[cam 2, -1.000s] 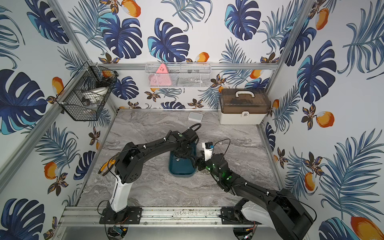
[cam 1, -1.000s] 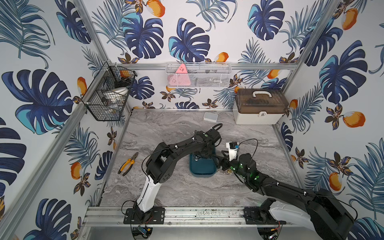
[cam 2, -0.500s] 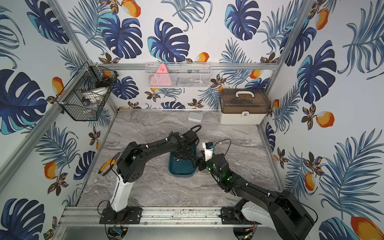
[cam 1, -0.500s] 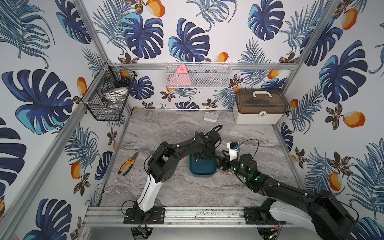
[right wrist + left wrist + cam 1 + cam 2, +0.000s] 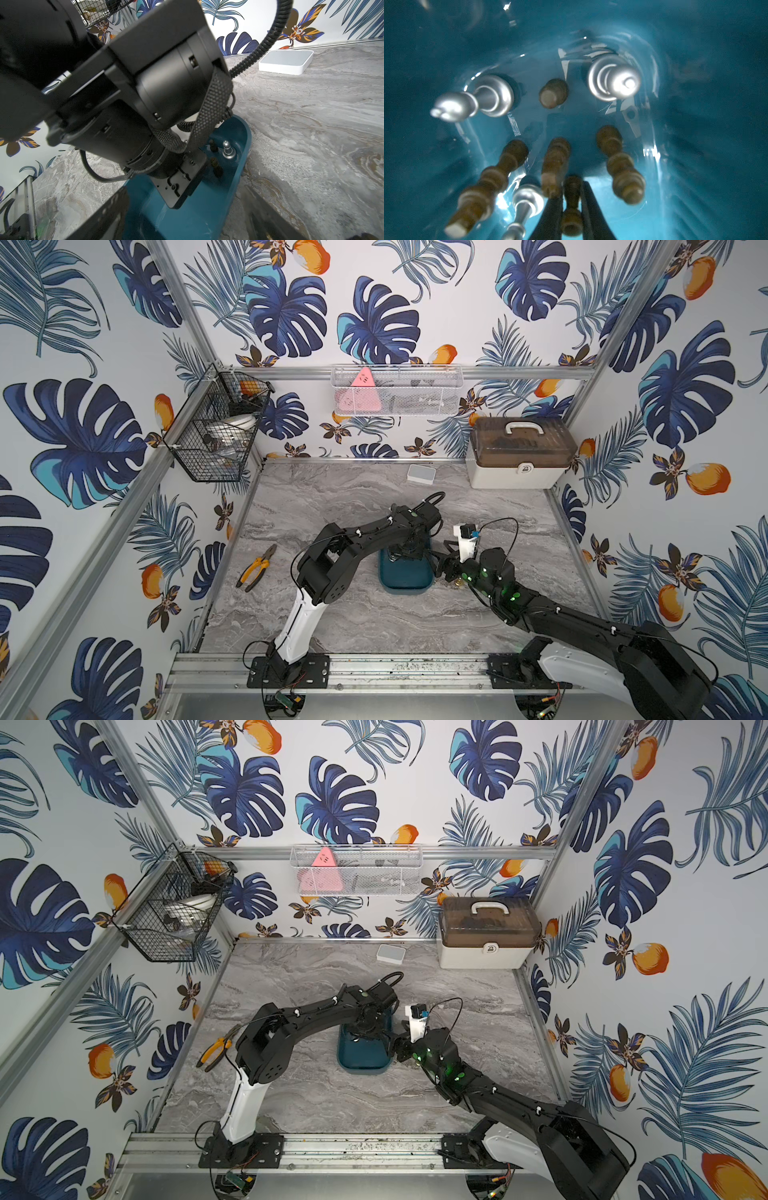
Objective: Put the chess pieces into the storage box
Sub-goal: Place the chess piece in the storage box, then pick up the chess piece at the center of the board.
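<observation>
Top views first: the shallow dark teal plastic tray (image 5: 405, 580) sits mid-way across the grey marbled surface (image 5: 332, 497). My left arm (image 5: 365, 536) reaches over the tray's far end, and its wrist hides the left fingers from up here. My right fingers (image 5: 439, 565) hang well above the table, just beside the tray's rim on the right arm's side. Left wrist view now: the left fingers (image 5: 553, 216) are pinched narrow on a slim dark brown chess piece (image 5: 571, 222), upright, down inside the tray. I cannot tell whether its base touches the floor. Around it three silver metallic chess pieces (image 5: 612, 81) and four more brown turned chess pieces (image 5: 620, 166) stand upright on the teal floor. Right wrist view: the right fingers (image 5: 108, 209) are spread wide, gripping nothing. The left wrist looms over the tray, and a small flat white box (image 5: 286, 61) lies by the back wall.
</observation>
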You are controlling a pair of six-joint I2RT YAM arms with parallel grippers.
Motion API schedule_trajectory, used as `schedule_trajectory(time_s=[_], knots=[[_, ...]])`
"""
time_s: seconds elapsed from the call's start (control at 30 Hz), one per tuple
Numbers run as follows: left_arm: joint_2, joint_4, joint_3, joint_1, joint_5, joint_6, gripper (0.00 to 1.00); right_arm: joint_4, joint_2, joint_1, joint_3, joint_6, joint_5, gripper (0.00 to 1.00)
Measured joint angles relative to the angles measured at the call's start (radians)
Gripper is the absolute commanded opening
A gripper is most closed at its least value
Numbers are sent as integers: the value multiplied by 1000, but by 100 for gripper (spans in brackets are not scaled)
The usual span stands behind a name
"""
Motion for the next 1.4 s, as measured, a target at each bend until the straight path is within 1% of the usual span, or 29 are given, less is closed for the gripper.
schedule_trajectory(time_s=[0.1,0.2,0.3,0.4,0.5,0.67,0.77,0.87,0.9,0.93,1.03,1.1,1.17,1.3,1.4], knots=[[2,5,0,0,-4,0,16,0,0,0,0,0,0,86],[2,6,0,0,-5,3,22,0,0,0,0,0,0,86],[1,9,-3,0,-5,3,30,0,1,0,0,0,0,86],[-4,7,-5,0,-4,3,31,0,4,0,0,0,0,86],[-22,7,-5,-1,-4,3,34,0,7,0,0,0,0,86],[-55,6,-3,-1,-4,3,35,0,7,0,0,0,0,86],[-89,3,2,-2,-3,3,35,0,8,0,2,0,0,86],[-153,1,-3,-4,0,3,36,-19,13,-3,16,6,0,86],[-187,4,-10,-4,-17,4,38,-48,13,-14,36,23,-9,86],[-218,8,-19,-3,-5,7,40,-92,14,-31,67,27,-11,86],[-354,32,-82,-6,-6,26,45,-273,24,-123,212,73,-20,85],[-477,75,-167,-6,-8,43,47,-405,52,-195,329,107,-35,83],[-588,118,-262,-1,0,66,48,-540,87,-246,426,129,-45,82],[-751,174,-434,44,85,125,48,-807,169,-281,575,123,-45,80],[-843,173,-513,58,145,183,48,-958,241,-314,634,105,-23,77]])
